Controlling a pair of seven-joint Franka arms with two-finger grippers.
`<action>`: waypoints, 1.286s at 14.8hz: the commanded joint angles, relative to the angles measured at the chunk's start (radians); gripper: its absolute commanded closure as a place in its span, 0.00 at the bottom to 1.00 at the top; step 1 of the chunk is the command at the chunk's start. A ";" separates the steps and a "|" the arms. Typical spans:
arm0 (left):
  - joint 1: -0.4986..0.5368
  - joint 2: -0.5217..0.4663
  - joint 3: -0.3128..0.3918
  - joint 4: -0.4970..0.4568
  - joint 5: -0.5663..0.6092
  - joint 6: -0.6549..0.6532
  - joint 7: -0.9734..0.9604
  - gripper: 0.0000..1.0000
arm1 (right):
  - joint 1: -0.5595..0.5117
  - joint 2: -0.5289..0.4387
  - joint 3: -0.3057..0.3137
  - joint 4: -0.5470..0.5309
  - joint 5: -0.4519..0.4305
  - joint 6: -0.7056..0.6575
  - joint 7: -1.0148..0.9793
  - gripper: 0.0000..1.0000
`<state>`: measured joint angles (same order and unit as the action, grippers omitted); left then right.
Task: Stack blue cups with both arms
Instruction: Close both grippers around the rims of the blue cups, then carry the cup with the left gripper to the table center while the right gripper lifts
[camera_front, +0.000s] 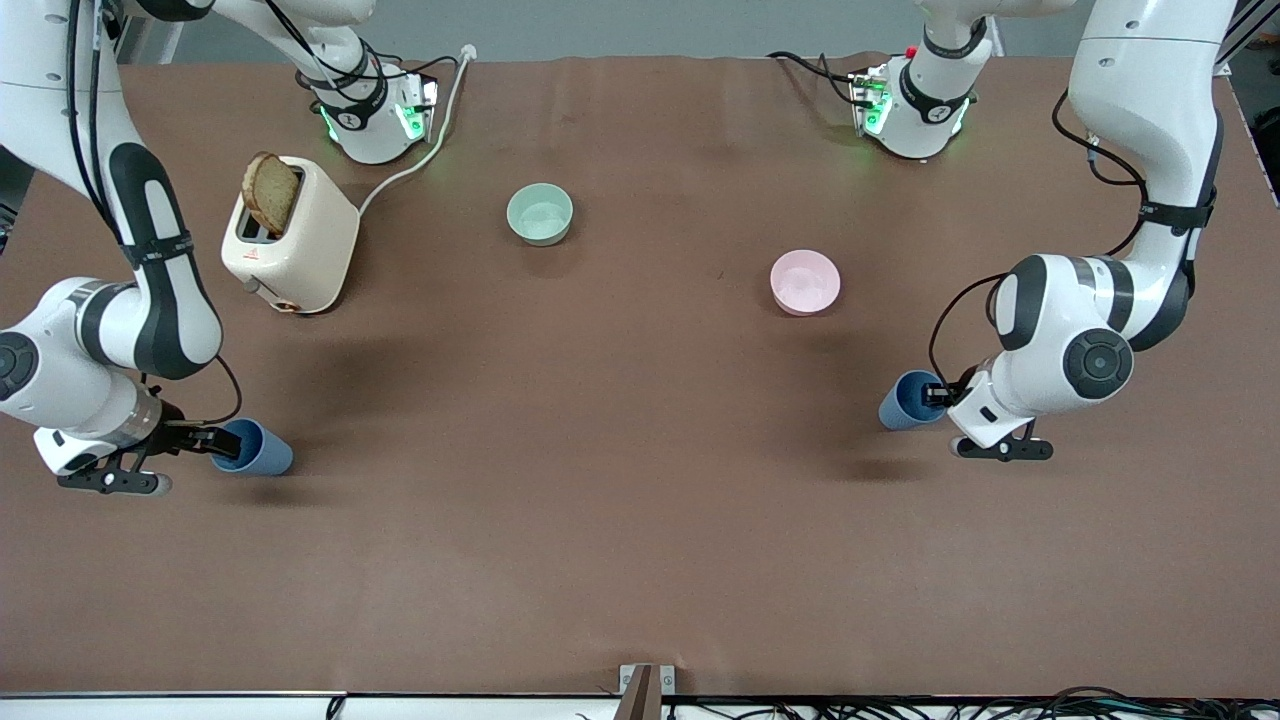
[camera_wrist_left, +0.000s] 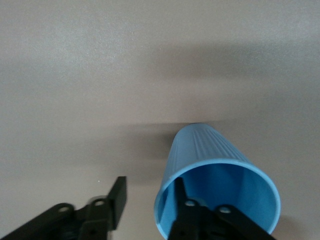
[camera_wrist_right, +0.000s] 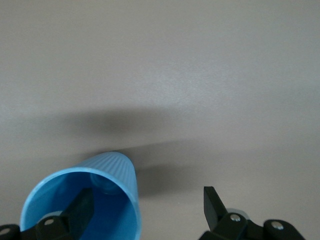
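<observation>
Grasp stage: left gripper (camera_front: 938, 397), half open, and right gripper (camera_front: 205, 441), spread wide, straddling one wall of each blue cup (camera_front: 908, 400) (camera_front: 254, 447), both nearer the camera than the pink bowl (camera_front: 805, 281). Next, probably: pinch walls, lift, nest.

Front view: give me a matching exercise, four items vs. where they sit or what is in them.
Items:
1. toaster
2. mint-green bowl
3. pink bowl
4. blue cup at the left arm's end

Descriptions:
A. one finger of the left gripper inside it
B. holds a slice of bread
C. mid-table, toward the left arm's end
D. mid-table, beside the toaster

Pairs: 1-B, 2-D, 3-C, 4-A
</observation>
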<state>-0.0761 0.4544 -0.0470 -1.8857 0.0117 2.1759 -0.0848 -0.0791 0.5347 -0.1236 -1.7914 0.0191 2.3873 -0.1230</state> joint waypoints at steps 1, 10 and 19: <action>-0.002 -0.014 -0.011 -0.006 0.010 -0.004 -0.036 0.99 | -0.007 -0.004 0.021 -0.011 0.025 0.000 0.006 0.03; -0.010 -0.020 -0.152 0.256 0.011 -0.197 -0.039 0.99 | -0.010 -0.007 0.021 -0.036 0.028 0.001 0.000 0.44; -0.325 0.216 -0.226 0.576 0.017 -0.259 -0.029 0.99 | -0.016 -0.038 0.021 -0.036 0.030 -0.013 0.003 1.00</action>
<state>-0.3603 0.6036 -0.2777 -1.3916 0.0103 1.9237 -0.1245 -0.0812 0.5289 -0.1112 -1.8134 0.0362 2.3821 -0.1226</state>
